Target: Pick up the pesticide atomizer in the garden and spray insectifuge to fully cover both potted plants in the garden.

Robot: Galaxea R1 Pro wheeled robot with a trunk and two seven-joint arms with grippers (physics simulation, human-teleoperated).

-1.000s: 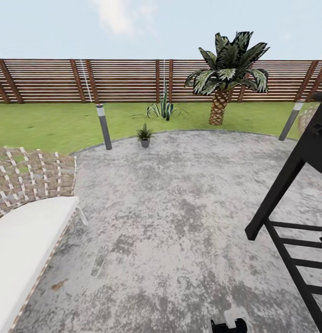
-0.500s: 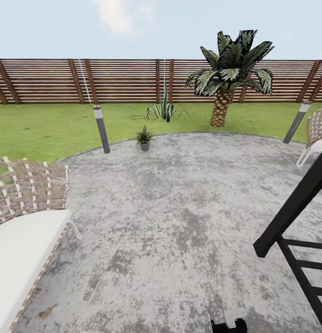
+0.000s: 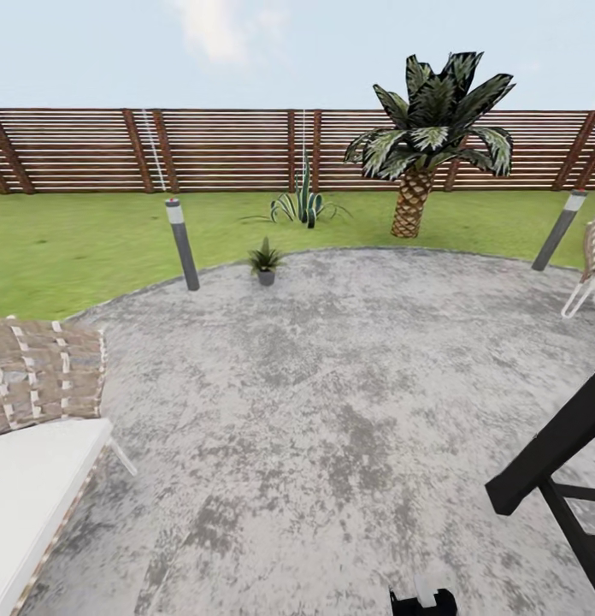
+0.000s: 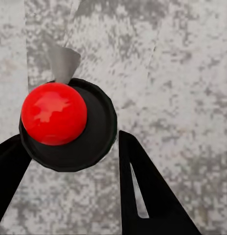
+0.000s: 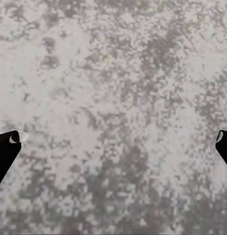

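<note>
One potted plant [image 3: 265, 259] stands upright at the patio [image 3: 349, 385] edge.

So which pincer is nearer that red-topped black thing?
Left. The left pincer flanks the red-topped sprayer, fingers on either side; the right pincer hangs open over the paving.

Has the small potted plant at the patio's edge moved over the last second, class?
No. The potted plant keeps its place beside the grey post on the patio rim; the camera shifted.
</note>
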